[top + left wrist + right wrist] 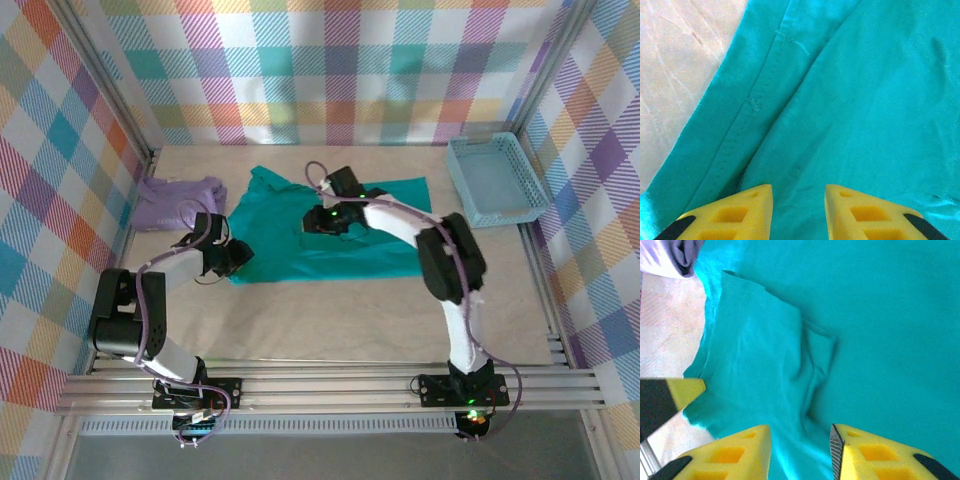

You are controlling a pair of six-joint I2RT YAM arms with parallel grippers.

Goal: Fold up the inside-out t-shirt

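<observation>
Left hand [798, 195] half-open over t-shirt [875, 100]

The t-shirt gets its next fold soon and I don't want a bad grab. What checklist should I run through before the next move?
1. Left gripper free to grab: ok, jaws apart above the t-shirt, near its hem, nothing pinched.
2. Right gripper free to grab: ok, jaws apart over the cloth.
3. T-shirt lying flat: not ok, a wrinkled flap is doubled over on its left part.
4. Purple garment clear of the t-shirt's edge: cannot tell, it lies close beside it and the left arm hides the gap.
5. Basket out of the way: ok, apart from the t-shirt, at the right.
</observation>
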